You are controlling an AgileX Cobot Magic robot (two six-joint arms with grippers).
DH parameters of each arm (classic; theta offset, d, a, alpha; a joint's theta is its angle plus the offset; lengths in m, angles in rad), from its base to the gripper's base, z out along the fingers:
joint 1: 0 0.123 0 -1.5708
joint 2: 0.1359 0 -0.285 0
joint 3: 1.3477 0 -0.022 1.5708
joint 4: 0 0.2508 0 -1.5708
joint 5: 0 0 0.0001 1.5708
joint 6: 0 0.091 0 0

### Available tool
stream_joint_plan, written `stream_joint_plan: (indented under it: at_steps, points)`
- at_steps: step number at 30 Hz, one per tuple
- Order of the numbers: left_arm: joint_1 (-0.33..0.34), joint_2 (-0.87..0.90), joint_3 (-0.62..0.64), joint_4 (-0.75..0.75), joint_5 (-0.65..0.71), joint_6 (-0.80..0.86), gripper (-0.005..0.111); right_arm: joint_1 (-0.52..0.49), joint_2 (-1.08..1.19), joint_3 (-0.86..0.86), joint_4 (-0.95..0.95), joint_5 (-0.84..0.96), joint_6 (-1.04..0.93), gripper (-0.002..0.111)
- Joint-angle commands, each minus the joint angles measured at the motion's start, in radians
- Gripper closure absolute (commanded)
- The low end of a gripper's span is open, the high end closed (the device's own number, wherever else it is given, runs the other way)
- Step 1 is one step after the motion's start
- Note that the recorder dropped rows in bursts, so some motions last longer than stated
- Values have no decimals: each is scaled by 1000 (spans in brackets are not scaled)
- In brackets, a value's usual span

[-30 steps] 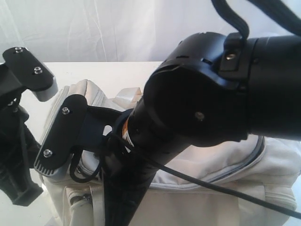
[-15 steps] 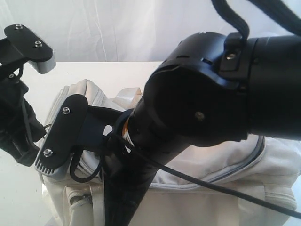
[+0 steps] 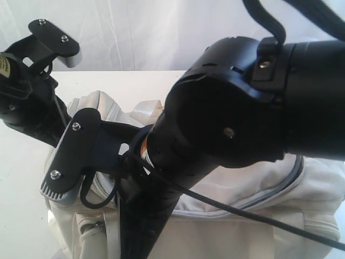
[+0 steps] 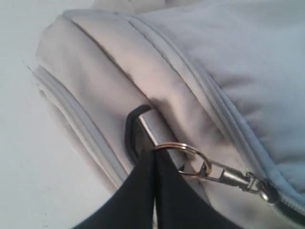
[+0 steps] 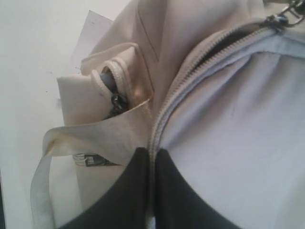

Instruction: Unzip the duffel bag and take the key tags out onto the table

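Observation:
The cream duffel bag [image 3: 259,189] lies on the white table [image 3: 21,183], largely hidden behind my right arm [image 3: 237,102]. In the left wrist view my left gripper [image 4: 154,153] is shut on the metal split ring [image 4: 190,151] that hangs from the zipper pull [image 4: 236,178], close to a black strap ring [image 4: 128,136]. My right gripper [image 5: 152,152] is shut on the bag's zipper edge [image 5: 164,109]. Farther along, the zipper [image 5: 224,45] gapes a little over dark inside. The key tags are out of view.
My left arm [image 3: 27,102] is over the bag's left end. A webbing handle [image 5: 40,186] and a small side pocket [image 5: 95,95] hang beside the right gripper. A black cable [image 3: 253,213] crosses the bag's front. A white curtain [image 3: 129,32] closes the back.
My left arm has swung toward the back and to the right over the bag's left end. The right arm and the bag have stayed where they were.

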Motion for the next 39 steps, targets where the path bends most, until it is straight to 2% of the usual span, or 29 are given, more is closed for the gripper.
stream_joint_plan:
  at_steps: [1, 7, 13, 18, 24, 25, 27, 30, 35, 39]
  points:
    - [7, 3, -6, 19, -83, 2, 107, 2, -1, 4, 6, 36, 9, 108]
    - [16, 3, -47, 102, -143, -49, 107, 2, -1, 4, 8, 40, 9, 108]
    - [88, 3, -47, 101, -217, -63, 107, 2, -1, 4, 8, 53, 9, 108]
    - [88, 53, -47, 99, -308, -87, 107, 2, -1, 4, 8, 58, 9, 108]
    - [88, 75, -47, 99, -287, -98, 107, 2, -1, 4, 8, 61, 9, 108]
    - [88, 70, -47, 99, -273, -98, 107, 2, -1, 4, 8, 61, 9, 108]
    - [88, 72, -82, 65, -162, -85, 107, 2, -1, 4, 8, 61, 27, 108]
    - [88, 91, -145, -41, 13, 74, 107, 2, -1, 4, 8, 59, 35, 108]
    - [132, 159, -341, -383, 243, 415, 107, 2, -1, 4, 16, 32, 62, 108]
    - [172, 242, -479, -448, 428, 612, 107, 2, -1, 4, 65, 23, 65, 108]
